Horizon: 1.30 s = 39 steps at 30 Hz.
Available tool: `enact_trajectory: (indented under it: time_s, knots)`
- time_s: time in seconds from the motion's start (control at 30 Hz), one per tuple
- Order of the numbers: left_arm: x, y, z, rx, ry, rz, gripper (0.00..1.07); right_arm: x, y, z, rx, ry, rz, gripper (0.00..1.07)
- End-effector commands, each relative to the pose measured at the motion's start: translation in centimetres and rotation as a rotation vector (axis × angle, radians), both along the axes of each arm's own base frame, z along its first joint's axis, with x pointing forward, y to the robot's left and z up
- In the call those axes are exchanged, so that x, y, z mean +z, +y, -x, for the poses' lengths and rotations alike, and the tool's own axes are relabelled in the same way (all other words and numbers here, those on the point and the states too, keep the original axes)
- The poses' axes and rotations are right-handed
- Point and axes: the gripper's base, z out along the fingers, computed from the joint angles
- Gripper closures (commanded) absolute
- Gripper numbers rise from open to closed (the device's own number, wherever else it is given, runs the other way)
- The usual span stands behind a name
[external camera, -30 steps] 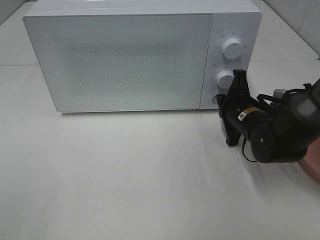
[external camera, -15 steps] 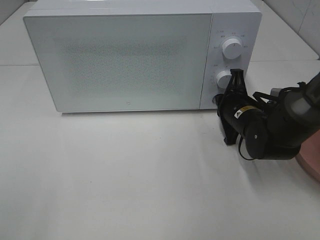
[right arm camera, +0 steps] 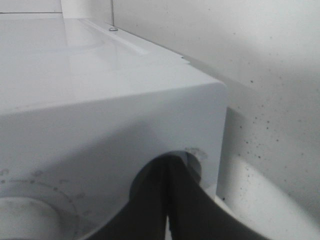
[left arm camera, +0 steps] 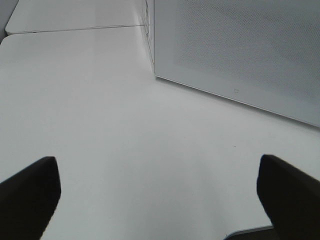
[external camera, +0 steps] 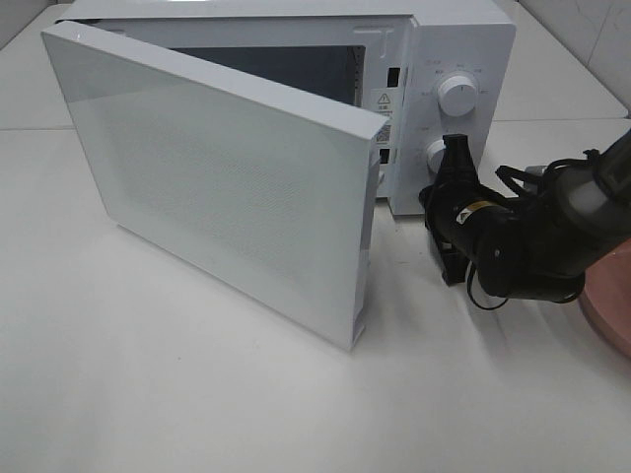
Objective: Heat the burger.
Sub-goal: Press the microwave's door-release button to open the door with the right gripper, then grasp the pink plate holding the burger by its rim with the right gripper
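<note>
The burger is out of view. The white microwave (external camera: 463,39) stands at the back of the table, its door (external camera: 217,187) swung partly open on its left hinge, showing a dark cavity (external camera: 286,67). My right gripper (external camera: 432,195) is shut, its tips against the bottom of the control panel below the lower knob (external camera: 439,155). In the right wrist view the closed fingers (right arm camera: 172,172) press into a round recess in the panel. My left gripper (left arm camera: 157,167) is open and holds nothing, facing the door's front (left arm camera: 240,45) over bare table.
The upper knob (external camera: 457,95) is uncovered. A pink plate's edge (external camera: 611,313) shows at the right border, behind the right arm. The open door's free corner (external camera: 357,335) juts out over the middle of the white table (external camera: 148,394).
The microwave door was closed in both earlier frames and now stands swung out towards the front. The right gripper has edged slightly closer to the panel.
</note>
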Motion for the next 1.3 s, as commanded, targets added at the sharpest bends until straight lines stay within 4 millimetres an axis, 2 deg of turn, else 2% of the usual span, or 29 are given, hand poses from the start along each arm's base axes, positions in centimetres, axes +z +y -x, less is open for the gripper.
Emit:
enact_trajectory:
  time_s: [0.03, 0.4, 0.57, 0.8, 1.1, 1.27, 1.3]
  knots:
    - [0.1, 0.0, 0.1, 0.008, -0.026, 0.004, 0.06, 6.8, -1.2, -3.0, -0.105, -0.553, -0.031, 1.07]
    - [0.1, 0.0, 0.1, 0.008, -0.026, 0.003, 0.06, 6.2, -1.3, -1.9, -0.071, -0.455, -0.031, 1.07]
    - [0.1, 0.0, 0.1, 0.008, -0.026, 0.003, 0.06, 4.6, -1.0, -0.6, -0.038, -0.291, -0.060, 1.07]
    - [0.1, 0.0, 0.1, 0.008, -0.026, 0.004, 0.06, 2.8, -1.2, 2.3, 0.024, -0.043, -0.025, 1.07]
    - [0.1, 0.0, 0.1, 0.008, -0.026, 0.003, 0.06, 3.2, -1.7, 4.7, 0.083, 0.110, 0.052, 1.07]
    - [0.1, 0.0, 0.1, 0.008, -0.026, 0.003, 0.06, 4.7, -1.9, 6.0, 0.157, 0.177, 0.157, 1.07]
    - [0.1, 0.0, 0.1, 0.008, -0.026, 0.003, 0.06, 5.5, -1.9, 6.2, 0.199, 0.189, 0.227, 1.07]
